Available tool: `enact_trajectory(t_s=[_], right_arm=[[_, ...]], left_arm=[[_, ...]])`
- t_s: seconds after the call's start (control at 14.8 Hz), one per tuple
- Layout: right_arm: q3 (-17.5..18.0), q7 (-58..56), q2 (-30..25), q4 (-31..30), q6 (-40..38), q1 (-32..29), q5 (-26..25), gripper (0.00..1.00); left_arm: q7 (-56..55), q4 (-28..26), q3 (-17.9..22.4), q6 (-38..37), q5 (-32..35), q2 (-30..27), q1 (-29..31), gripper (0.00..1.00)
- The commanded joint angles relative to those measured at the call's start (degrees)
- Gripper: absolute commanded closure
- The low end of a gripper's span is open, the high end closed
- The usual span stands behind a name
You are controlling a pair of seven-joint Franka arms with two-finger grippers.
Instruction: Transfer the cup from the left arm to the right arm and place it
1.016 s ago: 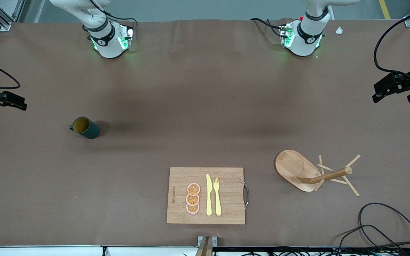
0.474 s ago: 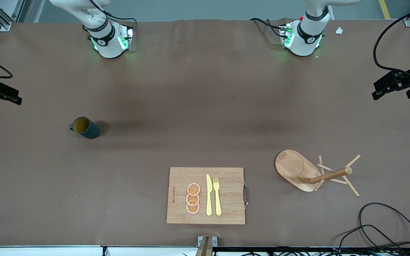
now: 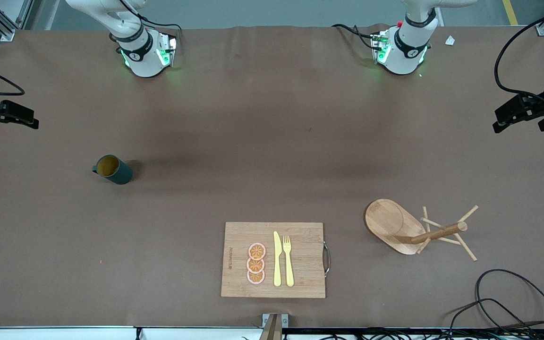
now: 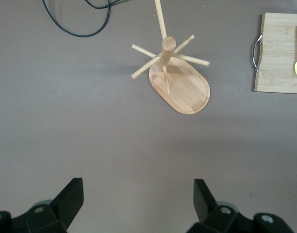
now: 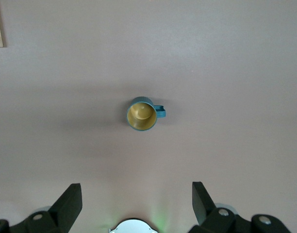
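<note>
1. The table (image 3: 272, 141) is covered in a matt brown sheet, faintly creased.
2. The cup (image 3: 113, 169) looks like smooth teal plastic, tan inside.
3. The cutting board (image 3: 300, 259) shows striped bamboo grain, with a shiny metal handle (image 3: 327, 259).
4. The mug tree (image 3: 418, 229) is pale, smooth wood.
5. Knife (image 3: 277, 259) and fork (image 3: 288, 259) look like matt yellow plastic.

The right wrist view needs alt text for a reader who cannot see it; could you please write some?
A teal cup with a tan inside stands upright on the bare brown table, its handle to one side. The right gripper hangs above it, fingers open and empty.
</note>
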Motion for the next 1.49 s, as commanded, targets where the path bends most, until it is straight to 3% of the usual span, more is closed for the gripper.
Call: enact_trajectory(t_s=[0.0,0.41,1.42], right_arm=[[0.0,2.8,-5.1,-4.9,1.3,0.6,0.5,0.0],[-0.3,2.9,-8.4,-7.6,2.4,0.7,0.6,0.0],[-0.7,-0.6,-9.4,-5.5,1.7,-1.0,1.0,0.0]], left_arm=[[0.5,0.4,-0.1,0.9,0.5,-0.2,-0.4,0.0],[0.8,0.4,-0.1,0.8,0.4,-0.2,0.0,0.0],[0.8,0.5,-0.1,0.8,0.4,-0.1,0.1,0.0]])
